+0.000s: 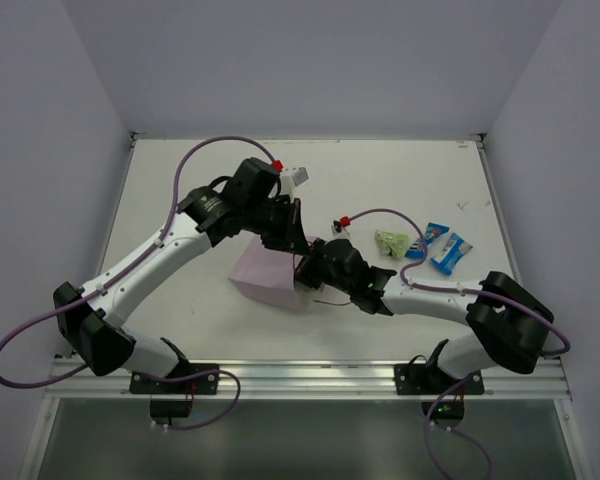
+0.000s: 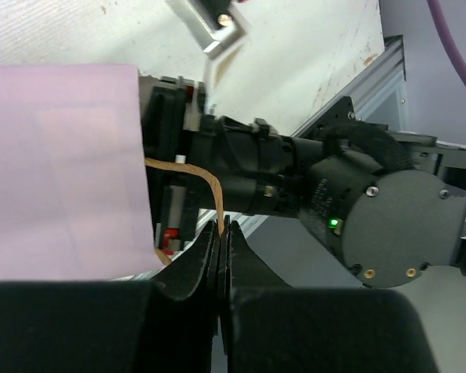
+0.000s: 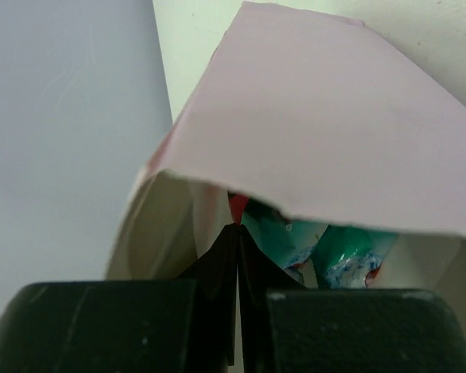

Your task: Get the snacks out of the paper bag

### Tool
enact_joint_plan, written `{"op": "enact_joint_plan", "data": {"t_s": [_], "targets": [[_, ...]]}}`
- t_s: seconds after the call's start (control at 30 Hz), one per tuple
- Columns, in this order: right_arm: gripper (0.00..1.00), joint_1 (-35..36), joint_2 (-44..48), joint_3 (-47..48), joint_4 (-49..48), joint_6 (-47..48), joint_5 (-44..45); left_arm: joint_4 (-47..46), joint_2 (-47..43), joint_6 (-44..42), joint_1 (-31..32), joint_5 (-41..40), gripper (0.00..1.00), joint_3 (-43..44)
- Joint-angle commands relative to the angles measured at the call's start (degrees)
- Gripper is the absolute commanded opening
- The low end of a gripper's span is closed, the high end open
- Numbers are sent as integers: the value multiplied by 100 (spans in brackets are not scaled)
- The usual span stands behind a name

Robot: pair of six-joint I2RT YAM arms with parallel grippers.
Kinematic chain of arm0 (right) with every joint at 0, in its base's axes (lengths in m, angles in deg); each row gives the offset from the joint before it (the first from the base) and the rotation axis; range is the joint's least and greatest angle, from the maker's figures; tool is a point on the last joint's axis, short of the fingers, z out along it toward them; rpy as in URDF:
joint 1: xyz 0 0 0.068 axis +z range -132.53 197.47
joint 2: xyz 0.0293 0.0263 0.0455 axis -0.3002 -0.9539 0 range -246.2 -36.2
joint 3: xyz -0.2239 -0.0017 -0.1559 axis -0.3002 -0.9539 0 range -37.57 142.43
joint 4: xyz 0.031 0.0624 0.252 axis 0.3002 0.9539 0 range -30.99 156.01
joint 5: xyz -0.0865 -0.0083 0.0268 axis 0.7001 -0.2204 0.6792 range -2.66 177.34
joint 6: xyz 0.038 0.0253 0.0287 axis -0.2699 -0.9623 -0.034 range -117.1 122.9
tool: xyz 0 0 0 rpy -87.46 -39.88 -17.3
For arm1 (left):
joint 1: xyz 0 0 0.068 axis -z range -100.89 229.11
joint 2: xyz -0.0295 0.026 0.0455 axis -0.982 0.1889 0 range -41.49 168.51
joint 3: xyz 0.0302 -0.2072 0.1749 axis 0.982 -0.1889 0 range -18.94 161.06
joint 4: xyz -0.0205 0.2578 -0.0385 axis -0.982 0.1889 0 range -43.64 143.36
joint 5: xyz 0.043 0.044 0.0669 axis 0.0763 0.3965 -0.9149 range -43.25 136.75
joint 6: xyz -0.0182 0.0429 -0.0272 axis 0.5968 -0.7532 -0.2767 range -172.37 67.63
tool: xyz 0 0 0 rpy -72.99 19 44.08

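The pale pinkish-lilac paper bag lies on its side mid-table, its mouth toward the right arm. My left gripper is shut on a brown cord handle beside the bag wall. My right gripper is inside the bag's mouth, jaws shut, tips at the edge of a red packet; I cannot tell if it is pinched. Teal packets lie inside to the right. Outside the bag rest a light green snack and two blue ones.
The right arm's dark wrist crowds close to the left gripper. A loose brown cord loop trails on the table by the bag mouth. An aluminium rail runs along the near edge; pale walls enclose the table.
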Motion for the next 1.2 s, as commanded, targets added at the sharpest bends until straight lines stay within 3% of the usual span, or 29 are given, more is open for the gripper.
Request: {"op": "enact_joint_plan", "data": {"t_s": [0.0,0.27,0.6,0.87,1.17], "targets": [[0,30,575,-46,648,71,469,7,-269,-90,-146,64,0,114],[0,12,1876,-775,1319,1,918,-195,-445,-37,-436,187,0,-212],[0,-5,2508,-996,1687,114,970,-133,-419,-55,-541,91,0,-141],[0,-312,3493,-56,3128,922,1120,-519,-551,121,-533,117,0,-387],[0,-1586,4126,1193,4772,1916,857,-766,-612,59,-577,64,0,-493]]}}
